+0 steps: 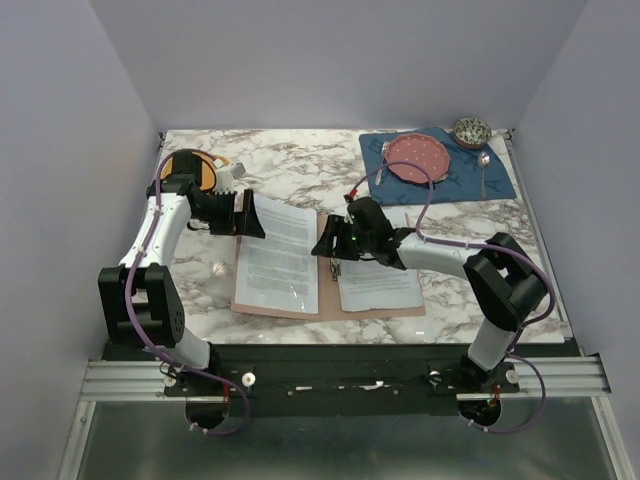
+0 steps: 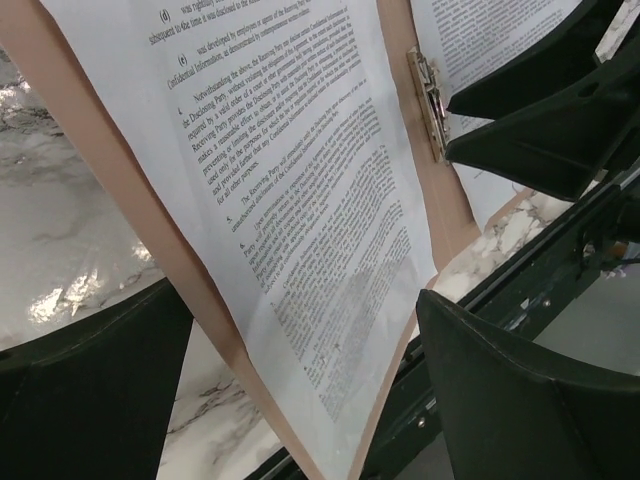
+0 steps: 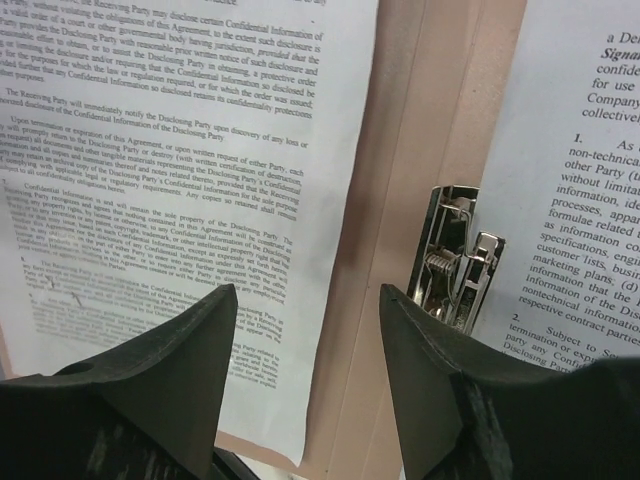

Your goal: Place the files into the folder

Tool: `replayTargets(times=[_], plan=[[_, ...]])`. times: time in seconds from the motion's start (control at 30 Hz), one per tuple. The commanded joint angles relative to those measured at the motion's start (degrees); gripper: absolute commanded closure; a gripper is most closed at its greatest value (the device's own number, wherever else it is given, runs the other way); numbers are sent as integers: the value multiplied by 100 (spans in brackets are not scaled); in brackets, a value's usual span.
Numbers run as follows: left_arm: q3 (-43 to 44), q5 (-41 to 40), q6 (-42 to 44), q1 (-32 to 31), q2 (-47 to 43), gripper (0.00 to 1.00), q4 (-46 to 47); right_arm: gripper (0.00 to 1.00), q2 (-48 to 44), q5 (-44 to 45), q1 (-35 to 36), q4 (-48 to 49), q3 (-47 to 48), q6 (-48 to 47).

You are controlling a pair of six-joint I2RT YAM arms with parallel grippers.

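Observation:
The pinkish-brown folder (image 1: 326,292) lies open on the marble table. One white printed sheet (image 1: 280,255) lies on its left half and a second sheet (image 1: 378,285) on its right half. A metal clip (image 1: 335,268) sits at the spine. My left gripper (image 1: 250,215) is open and empty at the folder's far left corner; its view looks along the left sheet (image 2: 300,200) and folder edge (image 2: 110,170). My right gripper (image 1: 328,240) is open and empty over the spine (image 3: 420,150), its fingers astride the left sheet's edge (image 3: 180,150), the clip (image 3: 450,260) just outside them.
A blue placemat (image 1: 437,165) at the back right holds a pink plate (image 1: 417,157), a fork (image 1: 382,160) and a spoon (image 1: 483,165); a small bowl (image 1: 472,130) stands behind it. An orange woven mat (image 1: 190,168) lies back left. A small white patch of glare lies on the marble left of the folder.

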Motion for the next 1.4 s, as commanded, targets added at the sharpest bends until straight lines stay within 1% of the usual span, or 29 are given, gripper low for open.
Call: replayTargets(times=[0.0, 0.07, 0.1, 0.2, 0.23, 0.27, 0.33, 0.4, 0.53, 0.6, 0.9, 1.03, 1.13, 1.37], plan=[[462, 51, -261, -188, 32, 1, -145, 33, -179, -145, 15, 107, 141, -187], [629, 94, -332, -233, 41, 1, -162, 35, -39, -128, -3, 72, 141, -152], [682, 130, -393, -415, 50, 1, -154, 37, 14, -136, -12, 72, 132, -126], [840, 165, -463, -619, 120, 1, -154, 50, 208, -171, -82, 72, 106, -108], [910, 174, -516, -663, 164, 1, -154, 61, 234, -163, -100, 63, 89, -116], [937, 174, -534, -698, 216, 1, -162, 68, 243, -145, -117, 63, 54, -108], [999, 165, -552, -786, 278, 1, -154, 78, 226, -84, -214, 54, -34, -116], [1034, 165, -561, -830, 313, 1, -145, 80, 234, -84, -293, 54, -78, -134], [1166, 174, -578, -892, 357, 1, -154, 88, 296, -145, -416, 36, -166, -134], [1201, 174, -569, -909, 357, 1, -162, 89, 322, -180, -460, 28, -219, -143], [1394, 262, -771, -1172, 498, 1, -154, 90, 322, -22, -522, -570, -114, -415], [1500, 375, -789, -1305, 568, 1, -154, 94, 498, -66, -522, -815, 18, -529], [1570, 393, -798, -1436, 612, 1, -145, 94, 665, -57, -513, -1070, 167, -617], [1728, 578, -850, -1639, 718, 1, -110, 94, 683, -39, -513, -1159, 203, -635]])
